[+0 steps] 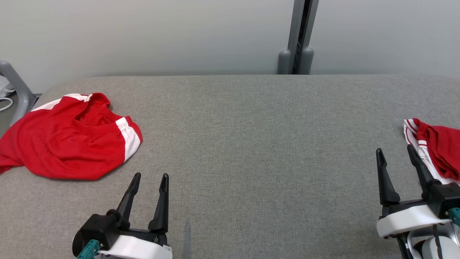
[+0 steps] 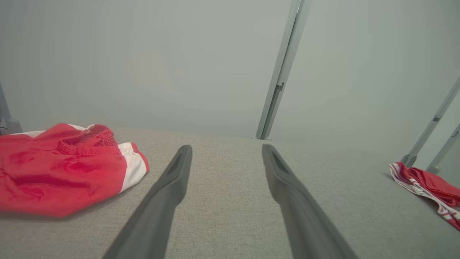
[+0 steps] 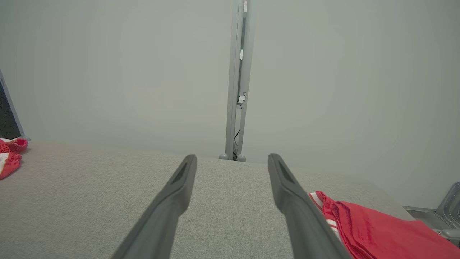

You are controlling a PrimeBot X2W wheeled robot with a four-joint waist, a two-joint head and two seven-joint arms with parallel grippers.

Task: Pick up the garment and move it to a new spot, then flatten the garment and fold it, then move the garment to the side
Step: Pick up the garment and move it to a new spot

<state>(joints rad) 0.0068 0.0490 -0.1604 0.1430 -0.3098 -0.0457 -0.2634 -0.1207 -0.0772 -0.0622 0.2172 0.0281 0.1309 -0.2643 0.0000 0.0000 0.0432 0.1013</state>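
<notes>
Garment [image 1: 68,144], red with white stripes, lies rumpled at the left of the table [image 1: 251,144], near the left gripper [image 1: 151,175]. Soft, light and limp, it will likely sag and bunch; the elastic waistband [image 1: 94,128] looks the surest hold. The left gripper and the right gripper [image 1: 394,148], which is beside a second red cloth [image 1: 442,147], both gape wide, empty.

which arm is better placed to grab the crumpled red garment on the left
Left. The left end effector is open and close beside the crumpled red garment; the right end effector is far across the table, next to the folded red garment.
</notes>
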